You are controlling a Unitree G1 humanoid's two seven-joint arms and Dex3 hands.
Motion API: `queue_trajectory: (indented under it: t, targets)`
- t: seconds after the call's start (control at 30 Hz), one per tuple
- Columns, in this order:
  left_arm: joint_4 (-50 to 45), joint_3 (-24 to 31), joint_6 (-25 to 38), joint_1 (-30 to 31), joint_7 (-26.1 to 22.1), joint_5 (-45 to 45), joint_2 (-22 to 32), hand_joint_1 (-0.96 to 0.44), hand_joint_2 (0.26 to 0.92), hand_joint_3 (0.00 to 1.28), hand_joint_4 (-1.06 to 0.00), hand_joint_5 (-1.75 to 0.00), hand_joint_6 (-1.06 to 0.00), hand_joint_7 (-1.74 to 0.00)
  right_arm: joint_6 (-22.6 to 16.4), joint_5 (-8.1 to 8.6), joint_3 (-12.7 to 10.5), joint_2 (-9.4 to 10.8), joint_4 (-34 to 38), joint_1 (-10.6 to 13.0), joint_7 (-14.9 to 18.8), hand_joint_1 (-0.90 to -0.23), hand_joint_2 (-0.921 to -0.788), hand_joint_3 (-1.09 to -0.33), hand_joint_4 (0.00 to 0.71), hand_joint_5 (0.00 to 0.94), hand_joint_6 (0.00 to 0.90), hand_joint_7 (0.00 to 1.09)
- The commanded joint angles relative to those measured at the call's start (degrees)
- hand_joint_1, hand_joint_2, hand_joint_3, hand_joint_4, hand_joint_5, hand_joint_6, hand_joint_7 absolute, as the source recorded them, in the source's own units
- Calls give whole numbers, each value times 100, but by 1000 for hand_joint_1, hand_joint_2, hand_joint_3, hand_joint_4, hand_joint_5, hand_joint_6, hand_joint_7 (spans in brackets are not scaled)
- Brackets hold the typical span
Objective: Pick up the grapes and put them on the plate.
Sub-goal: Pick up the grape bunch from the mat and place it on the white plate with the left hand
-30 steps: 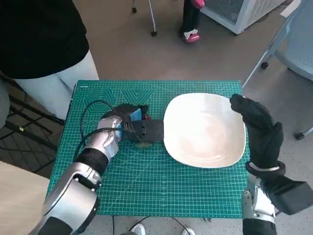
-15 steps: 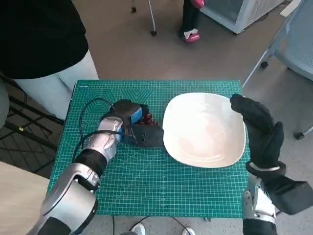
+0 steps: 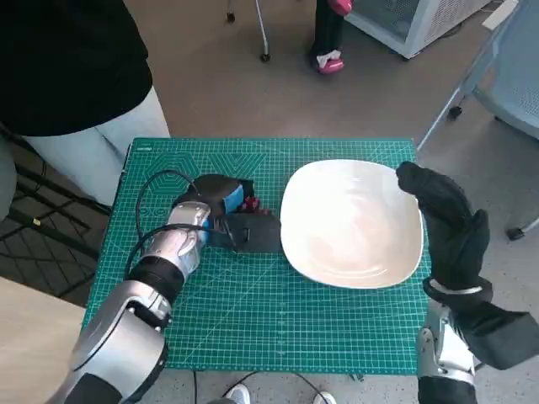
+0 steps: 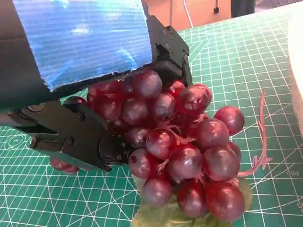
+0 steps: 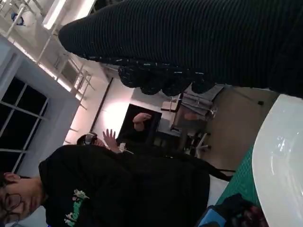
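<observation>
Left of centre in the head view, the left robot hand grips the grapes beside the plate. At the plate's right rim, the right robot hand is empty, fingers extended.

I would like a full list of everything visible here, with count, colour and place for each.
grapes: one bunch, dark red, in the left robot hand, beside the plate
plate: one, white, on the mat's right half
cutting mat: one, green, covers the table
person: one, black top, pale trousers, beyond the mat's far left corner
chair: one, grey, far right on the floor
left robot hand: black, blue tape, grips the grapes
right robot hand: black glove, at the plate's right rim
</observation>
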Motion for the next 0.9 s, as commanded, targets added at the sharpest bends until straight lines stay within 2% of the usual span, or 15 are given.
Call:
queue_trajectory:
  t: [0.03, 0.6, 0.9]
  targets:
    - [119, -13, 16, 168, -131, -23, 2, 1, 921, 220, -467, -1476, -521, -1201, 78, -26, 28, -8, 52, 105, 17, -626, -921, -864, 385, 1, 121, 282]
    - [142, -23, 54, 74, -308, -10, 29, 1, 921, 228, -471, -1487, -504, -1195, 73, -36, 43, -11, 53, 111, 22, -623, -921, -868, 385, 0, 124, 276]
    - [-109, 86, -5, -74, -422, -116, 165, 1, 921, 182, -560, -1397, -517, -1176, 76, -39, 56, -3, 52, 104, 13, -621, -921, -868, 385, 0, 126, 273]
